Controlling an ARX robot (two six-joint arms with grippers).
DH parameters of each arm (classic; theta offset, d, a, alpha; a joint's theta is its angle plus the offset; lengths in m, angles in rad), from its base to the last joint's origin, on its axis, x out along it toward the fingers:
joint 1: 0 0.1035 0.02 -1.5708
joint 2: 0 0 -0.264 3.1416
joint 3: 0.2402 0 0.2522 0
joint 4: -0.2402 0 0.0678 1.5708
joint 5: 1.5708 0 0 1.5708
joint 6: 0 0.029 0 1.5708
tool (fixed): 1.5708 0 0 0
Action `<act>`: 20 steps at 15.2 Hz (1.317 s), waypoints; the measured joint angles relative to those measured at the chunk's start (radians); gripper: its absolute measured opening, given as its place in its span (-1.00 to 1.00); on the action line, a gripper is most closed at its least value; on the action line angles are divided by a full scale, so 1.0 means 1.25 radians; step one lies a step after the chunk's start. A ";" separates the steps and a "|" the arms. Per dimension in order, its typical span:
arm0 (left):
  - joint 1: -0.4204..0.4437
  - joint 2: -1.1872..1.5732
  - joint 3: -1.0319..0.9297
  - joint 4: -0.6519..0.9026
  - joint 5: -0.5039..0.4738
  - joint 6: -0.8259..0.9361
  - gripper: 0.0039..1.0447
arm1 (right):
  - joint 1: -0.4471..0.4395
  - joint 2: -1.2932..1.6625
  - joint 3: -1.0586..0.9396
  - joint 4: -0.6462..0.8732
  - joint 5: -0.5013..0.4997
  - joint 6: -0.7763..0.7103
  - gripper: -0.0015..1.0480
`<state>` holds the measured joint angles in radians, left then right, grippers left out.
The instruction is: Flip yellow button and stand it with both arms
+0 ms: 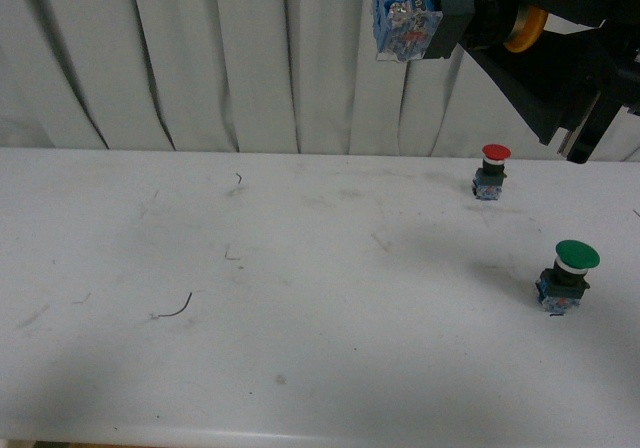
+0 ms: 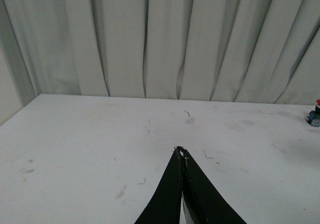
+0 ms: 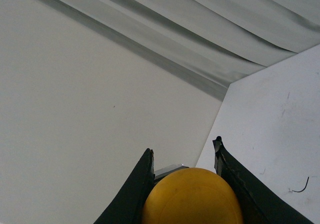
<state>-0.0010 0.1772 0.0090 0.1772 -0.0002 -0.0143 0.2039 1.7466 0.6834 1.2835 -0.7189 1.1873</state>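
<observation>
My right gripper (image 1: 490, 18) is shut on the yellow button (image 1: 425, 13) and holds it high above the table at the top right of the front view. The button lies sideways, its blue base pointing left and its yellow cap (image 1: 526, 30) toward the arm. In the right wrist view the yellow cap (image 3: 192, 196) fills the space between the two black fingers (image 3: 137, 194). My left gripper (image 2: 181, 150) is shut and empty above the white table (image 2: 75, 149); it does not show in the front view.
A red-capped switch (image 1: 491, 172) stands at the back right of the table (image 1: 300, 318), also at the edge of the left wrist view (image 2: 315, 115). A larger green-capped switch (image 1: 568, 276) stands nearer at the right. A grey pleated curtain (image 1: 200, 58) hangs behind.
</observation>
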 joint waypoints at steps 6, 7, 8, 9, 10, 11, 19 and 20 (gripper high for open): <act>0.000 -0.135 0.001 -0.145 0.000 0.000 -0.62 | 0.004 0.004 0.002 -0.002 0.005 -0.055 -0.35; 0.000 -0.135 0.001 -0.145 0.000 0.000 -0.27 | 0.005 -0.002 0.044 -0.094 0.046 -0.143 -0.35; 0.000 -0.135 0.001 -0.145 0.000 0.000 -0.06 | 0.005 -0.006 0.079 -0.213 0.094 -0.222 -0.35; 0.000 -0.135 0.001 -0.145 0.000 0.000 0.22 | 0.004 -0.006 0.125 -0.381 0.175 -0.372 -0.35; 0.000 -0.135 0.001 -0.145 0.000 0.000 0.43 | -0.001 0.004 0.164 -0.496 0.249 -0.481 -0.35; 0.000 -0.135 0.001 -0.144 0.000 0.000 0.64 | -0.013 0.023 0.206 -0.594 0.331 -0.617 -0.35; 0.000 -0.135 0.001 -0.145 0.000 0.000 0.88 | -0.147 0.173 0.409 -0.836 0.562 -1.139 -0.35; 0.000 -0.135 0.001 -0.145 0.000 0.000 0.88 | -0.162 0.205 0.440 -0.856 0.578 -1.107 -0.35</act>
<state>-0.0010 0.0090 0.0097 -0.0036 -0.0002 -0.0139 0.0017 2.0026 1.2331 0.2131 0.0036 -0.1963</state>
